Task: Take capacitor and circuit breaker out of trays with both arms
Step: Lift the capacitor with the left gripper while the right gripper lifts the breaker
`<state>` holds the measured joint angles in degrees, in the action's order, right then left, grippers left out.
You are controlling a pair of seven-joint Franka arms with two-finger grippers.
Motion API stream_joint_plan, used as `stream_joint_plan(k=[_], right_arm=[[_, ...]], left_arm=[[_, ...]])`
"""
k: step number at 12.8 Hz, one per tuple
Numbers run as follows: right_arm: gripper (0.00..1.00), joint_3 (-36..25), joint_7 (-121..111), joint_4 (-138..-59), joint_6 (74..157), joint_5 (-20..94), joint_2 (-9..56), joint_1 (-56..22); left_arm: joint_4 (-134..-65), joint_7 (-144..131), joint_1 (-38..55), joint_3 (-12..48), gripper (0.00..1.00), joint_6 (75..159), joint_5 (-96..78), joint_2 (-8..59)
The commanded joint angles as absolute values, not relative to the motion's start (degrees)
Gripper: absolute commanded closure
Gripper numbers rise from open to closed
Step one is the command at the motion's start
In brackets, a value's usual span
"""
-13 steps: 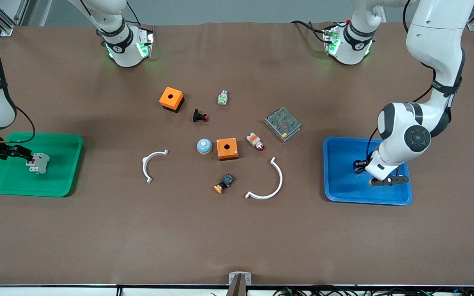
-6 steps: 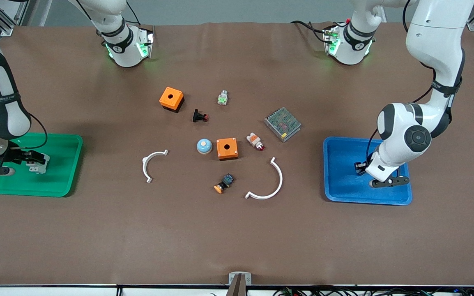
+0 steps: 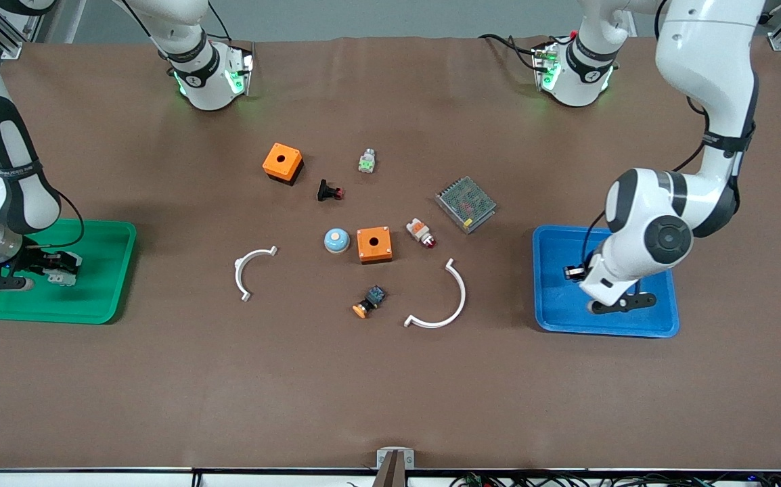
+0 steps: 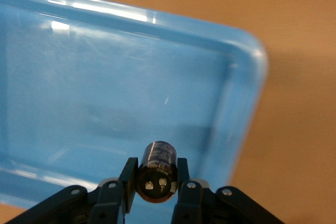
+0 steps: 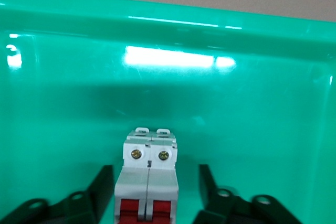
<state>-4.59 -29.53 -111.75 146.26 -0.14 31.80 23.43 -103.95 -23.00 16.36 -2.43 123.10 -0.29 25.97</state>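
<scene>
My left gripper is shut on the capacitor, a small black cylinder with its shiny terminal end facing the camera. It holds the capacitor well above the floor of the blue tray. In the front view this gripper is over the blue tray. The breaker, a white-grey block with red levers, lies in the green tray. My right gripper is open, with a finger on each side of the breaker, apart from it. In the front view the right gripper is low over the green tray.
The middle of the table holds two orange boxes, a black push button, a blue dome, a white-orange part, a mesh-covered box, an orange-capped button and two white arcs.
My right gripper has come down into the green tray and begun to close, with the breaker on the tray floor. My left gripper has moved with the capacitor over the blue tray toward the table's middle.
</scene>
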Motion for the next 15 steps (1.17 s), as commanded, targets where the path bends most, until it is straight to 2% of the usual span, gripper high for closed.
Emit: stream_joint_plan(k=[1,3,6,10,12,15], right_arm=[[0.93,-3.9,-30.3,-111.1,145.6,0.8,32.1,24.4],[0.99,-3.9,-30.1,-110.3,142.8,1.1,31.5,23.9],[1.00,-3.4,-28.4,-102.1,125.0,1.0,27.9,21.3],[1.00,-3.3,-20.2,-100.7,111.8,0.9,19.3,9.9],[1.00,-3.3,-16.8,-101.1,111.3,4.3,18.7,3.6],[1.00,-3.4,0.0,-101.2,114.3,6.4,19.2,-7.8]], left_arm=[[-99.2,-31.3,22.5,-2.8,0.89,120.6,-0.1,27.6],[-96.3,-36.6,26.2,-2.7,0.89,120.6,-0.1,29.9],[-86.3,-45.1,30.8,-2.6,0.89,120.4,-3.6,38.5],[-74.3,-51.8,33.2,-2.5,0.89,119.2,-4.7,47.4],[-73.2,-52.0,33.5,-0.6,0.89,119.2,-4.7,48.9],[-72.2,-53.3,33.4,0.8,0.89,119.2,-6.1,50.1]])
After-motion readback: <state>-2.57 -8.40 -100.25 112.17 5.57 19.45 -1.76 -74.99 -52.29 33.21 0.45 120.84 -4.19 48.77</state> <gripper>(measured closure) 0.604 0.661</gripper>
